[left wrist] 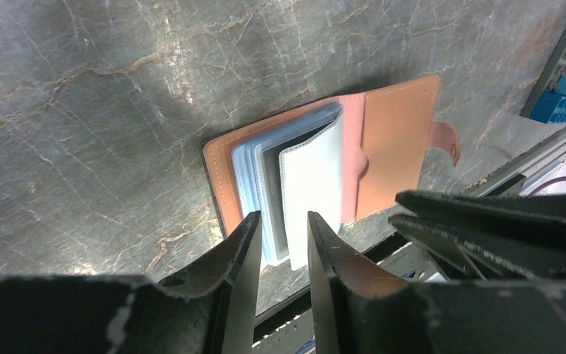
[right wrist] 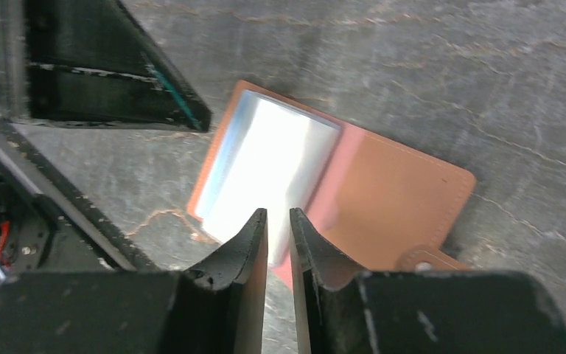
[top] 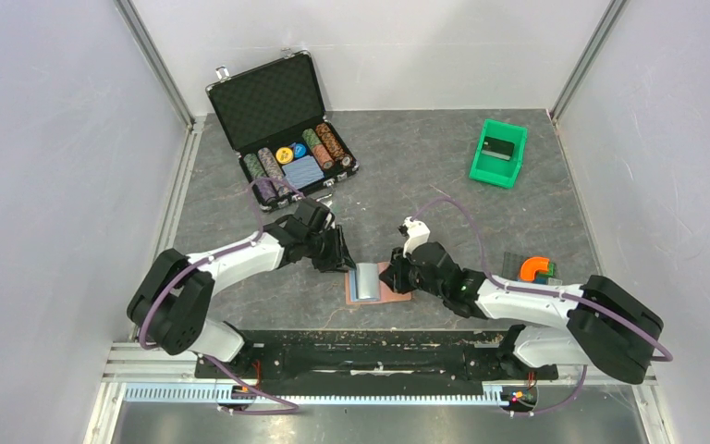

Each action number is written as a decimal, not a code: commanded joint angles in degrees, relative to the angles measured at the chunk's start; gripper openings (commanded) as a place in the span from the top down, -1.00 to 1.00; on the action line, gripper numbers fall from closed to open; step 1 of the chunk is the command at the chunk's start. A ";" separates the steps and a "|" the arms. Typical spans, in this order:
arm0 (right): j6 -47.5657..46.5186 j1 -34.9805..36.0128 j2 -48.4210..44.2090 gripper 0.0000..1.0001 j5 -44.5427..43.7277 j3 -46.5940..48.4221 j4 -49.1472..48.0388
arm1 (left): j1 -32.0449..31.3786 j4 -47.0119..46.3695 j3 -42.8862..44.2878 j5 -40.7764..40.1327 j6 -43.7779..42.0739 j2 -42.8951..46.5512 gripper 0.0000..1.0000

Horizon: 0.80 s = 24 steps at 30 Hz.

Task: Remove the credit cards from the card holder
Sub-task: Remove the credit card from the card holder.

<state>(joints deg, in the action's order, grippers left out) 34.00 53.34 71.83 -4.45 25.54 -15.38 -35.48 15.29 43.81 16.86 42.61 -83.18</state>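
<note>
The brown card holder [top: 397, 285] lies open on the table between my two grippers, its light blue sleeves [top: 367, 280] fanned up. In the left wrist view the holder [left wrist: 394, 147] shows a dark grey credit card [left wrist: 271, 184] tucked between the sleeves. My left gripper [left wrist: 283, 221] is open by a small gap just short of the sleeves' near edge, holding nothing. It sits at the holder's left side in the top view [top: 344, 264]. My right gripper [right wrist: 276, 217] hovers over the sleeves [right wrist: 265, 155] with a narrow gap, holding nothing, and shows at the holder's right side in the top view [top: 396, 275].
An open black case with poker chips [top: 282, 129] stands at the back left. A green bin [top: 510, 171] holding a black block [top: 497, 148] stands at the back right. An orange piece [top: 536, 268] lies on a dark item at the right. The table's front rail [top: 379, 347] is close in front of the holder.
</note>
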 commanded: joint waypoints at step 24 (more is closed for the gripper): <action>-0.48 -5.20 2.51 0.66 -1.15 -10.18 -5.11 | -2.22 -2.82 1.50 -0.38 0.02 -6.20 0.49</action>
<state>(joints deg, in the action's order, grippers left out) 33.89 48.80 73.67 -4.32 16.56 -21.87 -37.28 13.32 43.46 16.62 42.63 -88.23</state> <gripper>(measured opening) 0.171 0.262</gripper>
